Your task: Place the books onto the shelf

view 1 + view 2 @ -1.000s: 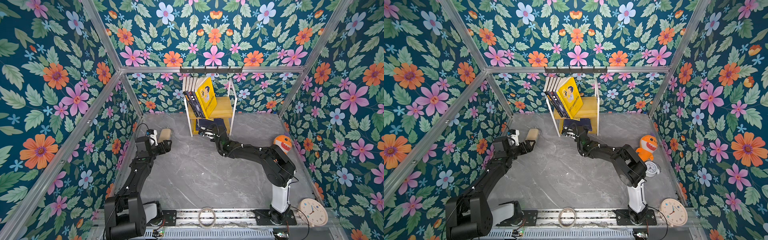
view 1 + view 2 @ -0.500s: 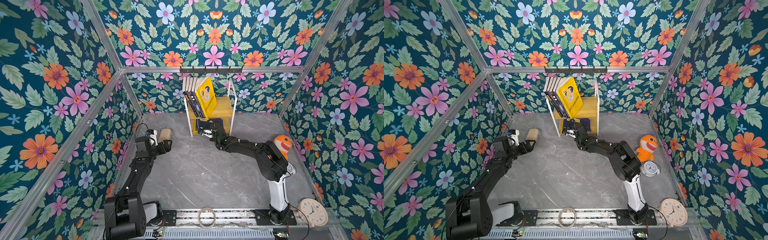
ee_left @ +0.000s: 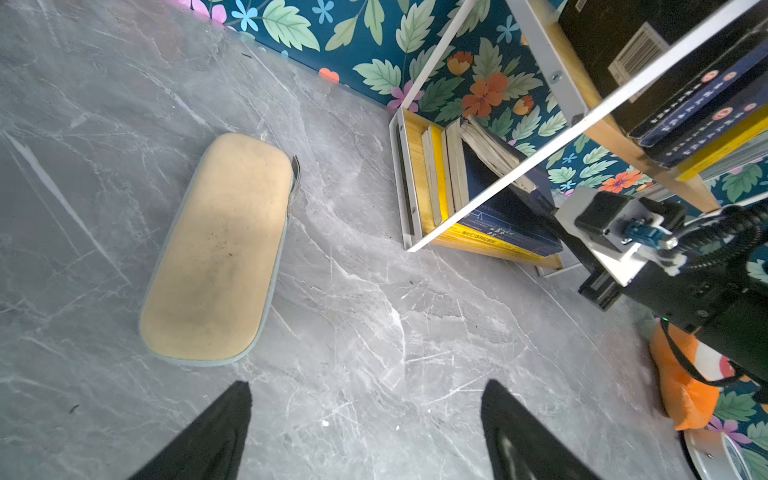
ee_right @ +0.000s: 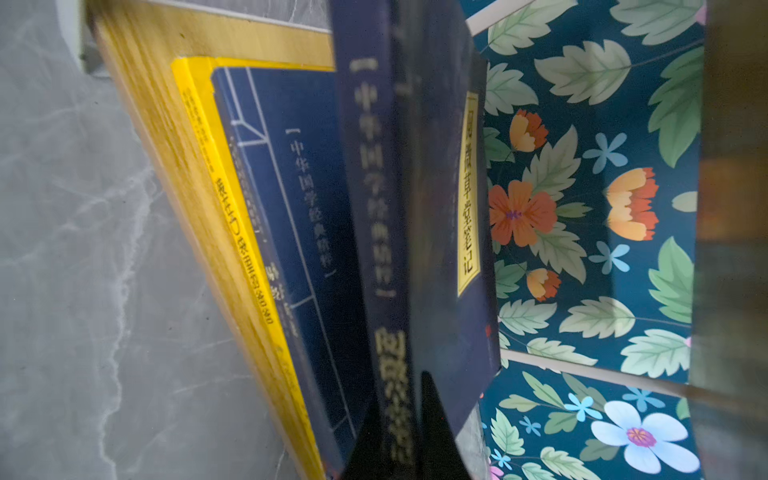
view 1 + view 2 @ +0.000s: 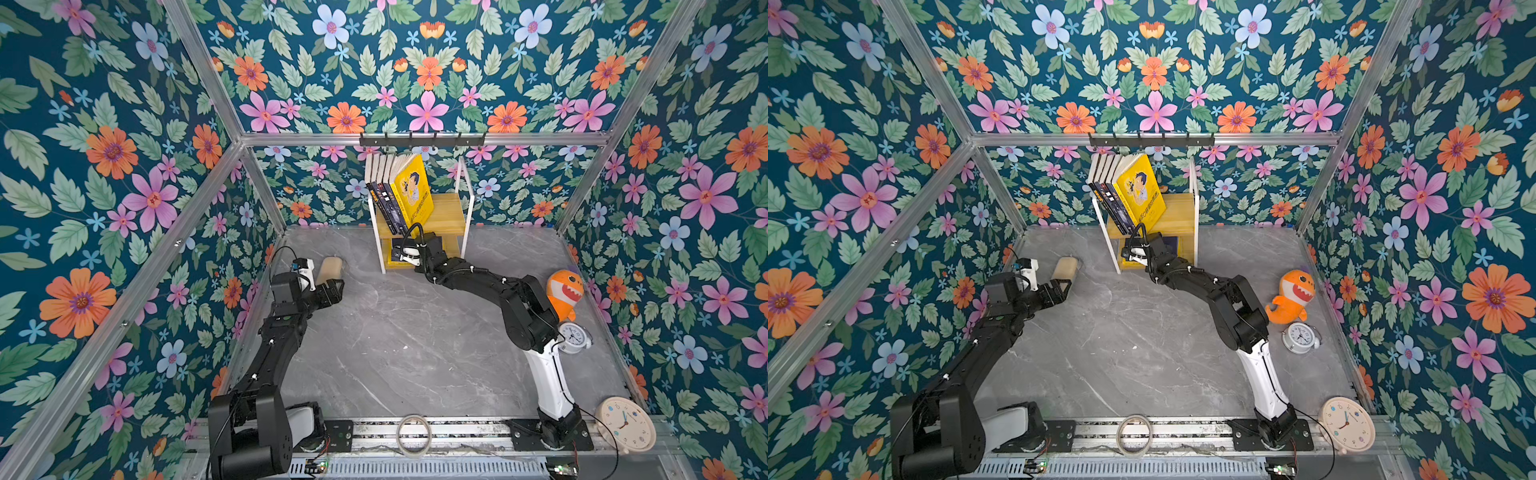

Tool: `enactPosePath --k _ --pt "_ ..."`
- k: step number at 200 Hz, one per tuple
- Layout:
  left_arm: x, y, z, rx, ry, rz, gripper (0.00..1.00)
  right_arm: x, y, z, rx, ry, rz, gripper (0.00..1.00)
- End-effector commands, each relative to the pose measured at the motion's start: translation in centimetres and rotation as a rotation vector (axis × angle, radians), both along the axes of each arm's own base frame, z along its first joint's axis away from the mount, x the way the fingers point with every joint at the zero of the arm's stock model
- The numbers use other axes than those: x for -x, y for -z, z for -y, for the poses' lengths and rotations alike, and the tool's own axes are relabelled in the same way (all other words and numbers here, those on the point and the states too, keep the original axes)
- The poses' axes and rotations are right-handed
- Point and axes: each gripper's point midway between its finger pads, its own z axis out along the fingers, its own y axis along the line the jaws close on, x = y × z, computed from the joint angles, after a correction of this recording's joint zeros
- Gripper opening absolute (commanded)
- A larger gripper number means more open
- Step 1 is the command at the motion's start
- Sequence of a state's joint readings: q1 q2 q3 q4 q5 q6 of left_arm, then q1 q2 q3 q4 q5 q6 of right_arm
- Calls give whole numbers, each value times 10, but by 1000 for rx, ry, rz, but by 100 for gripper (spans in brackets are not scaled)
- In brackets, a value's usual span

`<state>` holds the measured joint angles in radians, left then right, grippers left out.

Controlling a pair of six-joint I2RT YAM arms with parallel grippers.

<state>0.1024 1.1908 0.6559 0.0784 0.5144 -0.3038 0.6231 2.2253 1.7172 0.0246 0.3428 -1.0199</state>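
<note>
**Operator:** Where is the shelf?

**Technician:** The shelf [image 5: 453,212] stands on the table [image 5: 415,353] against the back wall, centred in both top views. Its upper board carries a row of books [image 5: 388,195] on end, leaning to one side. The spines are dark, and a yellow book [image 5: 413,189] with a cartoon boy closes the row.

**Operator:** What is in the lower tier?

**Technician:** A flat stack [image 4: 291,199] of two lies on the lower board, yellow beneath navy. A further navy book [image 4: 440,249] with a yellow title label sits at an angle to that stack, inside the tier.

**Operator:** What is the condition of the right tool?

**Technician:** The right tool [image 4: 401,415] reaches into the lower tier. Its fingers are closed narrow on the spine end of the navy book.

**Operator:** And the left tool?

**Technician:** The left tool [image 3: 365,386] is spread wide and holds nothing. It hangs above bare table near the left wall. It is just beside a tan pad [image 3: 220,249] that lies flat, well apart from the shelf.
</note>
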Motion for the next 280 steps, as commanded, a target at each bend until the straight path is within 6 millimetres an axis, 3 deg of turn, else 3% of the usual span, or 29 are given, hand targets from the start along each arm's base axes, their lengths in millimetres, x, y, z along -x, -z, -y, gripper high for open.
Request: enactPosePath --k 1,25,42,64,148,202,225,280 --pt "-4 -5 0 -22 3 26 88 8 15 -3 1 -20 -77 0" --pt "-4 -5 1 -20 9 22 88 15 14 -2 -14 -19 -112 0" --pt "-5 -4 -1 -28 1 21 88 21 14 -1 -9 -24 -146 5" --pt "-4 -7 1 -23 9 25 88 24 13 2 -7 -11 -171 0" --pt "-4 -8 2 -19 11 27 89 7 5 15 12 93 -121 0" --pt "-4 -8 2 -28 12 24 89 14 7 10 6 65 -150 0" --pt "-4 -5 1 -39 5 21 89 22 6 0 -3 17 -164 22" --pt "-3 -7 1 -32 8 27 89 38 6 -6 -16 -49 -197 39"
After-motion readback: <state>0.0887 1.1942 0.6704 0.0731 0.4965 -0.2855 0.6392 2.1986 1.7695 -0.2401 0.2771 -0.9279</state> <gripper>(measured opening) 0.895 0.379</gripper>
